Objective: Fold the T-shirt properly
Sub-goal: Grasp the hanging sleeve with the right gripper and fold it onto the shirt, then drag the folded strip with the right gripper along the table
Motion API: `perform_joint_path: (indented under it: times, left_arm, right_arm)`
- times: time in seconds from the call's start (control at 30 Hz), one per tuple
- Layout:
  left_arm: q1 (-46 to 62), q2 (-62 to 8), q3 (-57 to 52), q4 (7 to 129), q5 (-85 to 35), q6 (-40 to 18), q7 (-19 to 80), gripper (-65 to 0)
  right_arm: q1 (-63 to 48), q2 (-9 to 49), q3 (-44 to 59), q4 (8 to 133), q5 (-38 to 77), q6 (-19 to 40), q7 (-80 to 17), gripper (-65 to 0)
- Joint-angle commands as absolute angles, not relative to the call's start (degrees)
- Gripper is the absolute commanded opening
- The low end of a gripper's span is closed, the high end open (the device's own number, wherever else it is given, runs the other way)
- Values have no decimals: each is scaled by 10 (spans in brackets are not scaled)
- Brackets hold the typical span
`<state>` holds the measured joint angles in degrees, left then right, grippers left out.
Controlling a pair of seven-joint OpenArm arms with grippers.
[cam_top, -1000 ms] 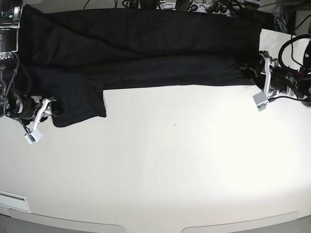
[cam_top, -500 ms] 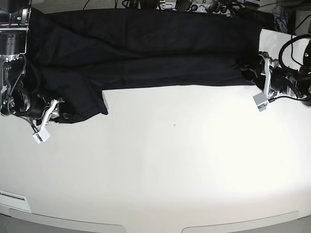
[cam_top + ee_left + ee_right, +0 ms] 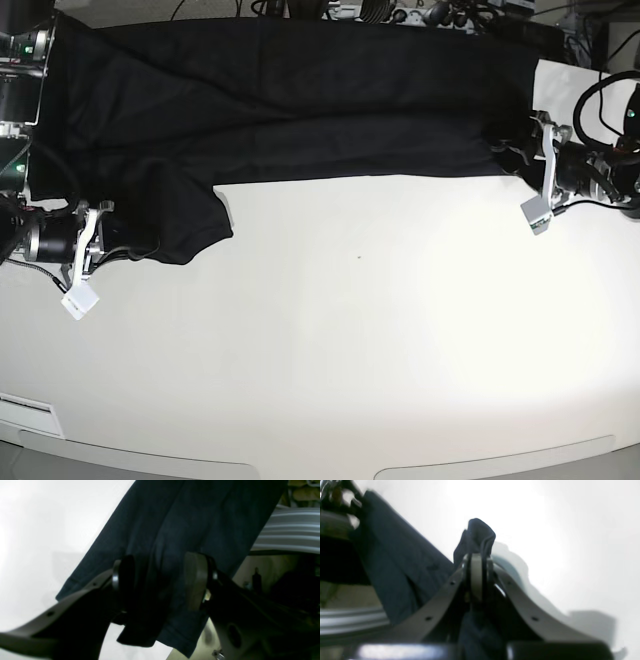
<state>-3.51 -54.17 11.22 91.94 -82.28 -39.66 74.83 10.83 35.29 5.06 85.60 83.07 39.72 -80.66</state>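
Note:
The black T-shirt (image 3: 300, 100) lies spread across the far part of the white table (image 3: 360, 340). One sleeve hangs toward the front at the left. My right gripper (image 3: 112, 235) is at that sleeve's left edge. In the right wrist view it (image 3: 476, 560) is shut on a pinch of the shirt's fabric (image 3: 476, 533). My left gripper (image 3: 512, 152) is at the shirt's right end. In the left wrist view it (image 3: 160, 582) stands open, its pads (image 3: 196, 585) on either side of the shirt's edge fabric (image 3: 190, 517).
Cables and gear (image 3: 420, 12) line the table's far edge. The bare white table top shows at the far right behind the left arm. A grey-striped surface (image 3: 287, 532) shows beyond the shirt in the left wrist view.
My right gripper has shifted and closed on the sleeve, and the sleeve's lower edge has drawn in and moved right. The left arm has not moved.

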Motion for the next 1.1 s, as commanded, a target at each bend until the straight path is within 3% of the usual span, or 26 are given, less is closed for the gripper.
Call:
perform_joint_path:
  times: [0.0,0.23,0.4,0.73,1.07]
  left_arm:
    - [-43,-555,105,926,-834,-400,740,-318]
    - [-43,-555,105,926,-834,-400,733,-318]
    - [-43,-555,105,926,-834,-400,733,-318]
    - [-43,-555,105,926,-839,-400,733,-318]
    - [-43,-555,105,926,-843,-400,733,-318]
  right_arm:
    - [104,367,57,892,850,400,-800,-650]
    - [-33,394,89,1128,850,400,-800,-650]
    - [-135,406,151,1223,850,400,-800,-650]
    - [-273,422,168,1244,850,400,-800,-650]
    - [-335,490,168,1244,829,400,-800,-650]
